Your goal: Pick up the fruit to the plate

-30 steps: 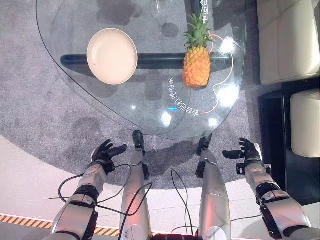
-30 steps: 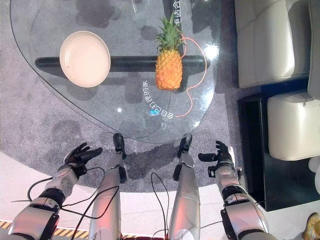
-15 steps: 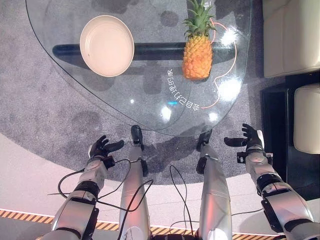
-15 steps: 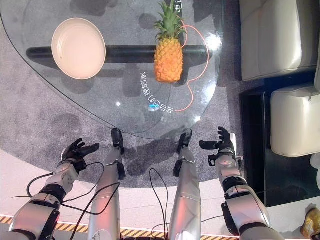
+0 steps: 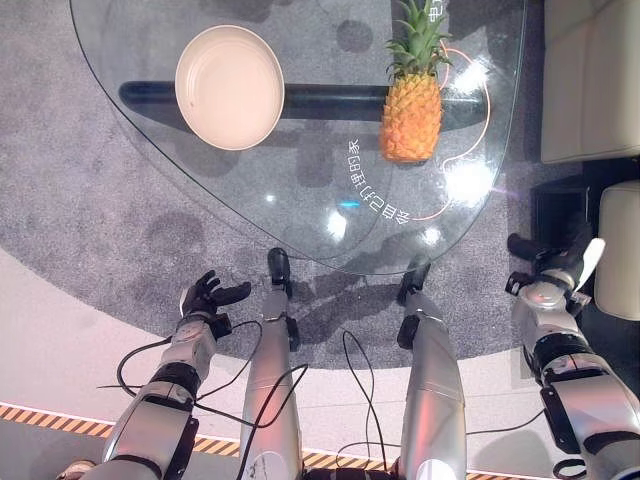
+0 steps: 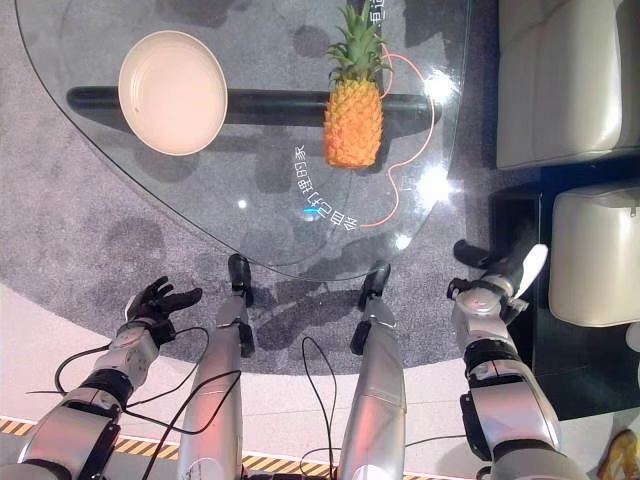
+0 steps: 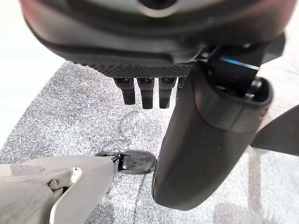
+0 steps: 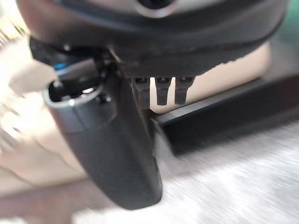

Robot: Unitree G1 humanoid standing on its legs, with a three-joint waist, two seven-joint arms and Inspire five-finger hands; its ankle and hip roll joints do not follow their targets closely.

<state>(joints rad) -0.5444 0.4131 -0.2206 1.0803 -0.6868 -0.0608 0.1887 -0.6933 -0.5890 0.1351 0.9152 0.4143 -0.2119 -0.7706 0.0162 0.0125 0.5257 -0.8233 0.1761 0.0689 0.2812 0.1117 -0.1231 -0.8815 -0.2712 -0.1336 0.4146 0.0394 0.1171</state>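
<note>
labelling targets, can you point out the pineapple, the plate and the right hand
pineapple [image 5: 410, 118], left eye view, middle of its orange body
plate [image 5: 229, 87], left eye view, bare inner surface
right hand [image 6: 487, 292], right eye view, back of the hand

Fruit: a whole pineapple [image 5: 411, 112], orange-yellow scaled body with a green spiky crown.
Pineapple pose: upright on its base, crown up and towards the far side.
Pineapple place: on the right part of the table, over the dark bar seen through the glass, just beside a thin orange looping line to its right.
Pineapple state: free, nothing touching it.
Plate: a round cream plate [image 5: 229, 87] with a shallow raised rim, empty.
Plate pose: flat, open side up.
Plate place: on the far left part of the table, over the left end of the same dark bar.
Relation: plate and pineapple well apart, plate left, pineapple right.
</note>
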